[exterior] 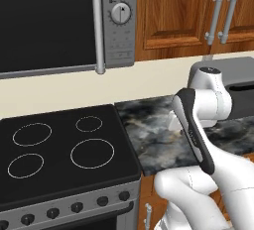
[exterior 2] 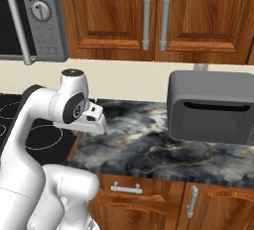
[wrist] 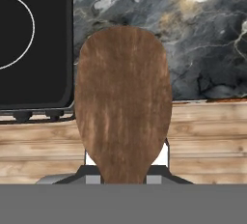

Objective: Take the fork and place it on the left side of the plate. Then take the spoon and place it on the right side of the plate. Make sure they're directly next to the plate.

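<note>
Right now the spoon (wrist: 123, 105) is in the gripper (wrist: 126, 170): in the hand view its brown oval bowl stands up close to the camera, rising from between the jaws, which sit narrowly closed on its handle. Behind it lie the marble counter (wrist: 202, 39), the stove top (wrist: 34, 39) and wooden floor planks (wrist: 207, 141). So the spoon step is in hand, judging by that, with the carry under way. Plate and fork I can't place from here. In the right base view the arm's wrist (exterior 2: 74, 106) hangs over the counter edge near the stove. Next move, I'd say: bring the spoon to the plate's right side and set it down directly beside the rim.
</note>
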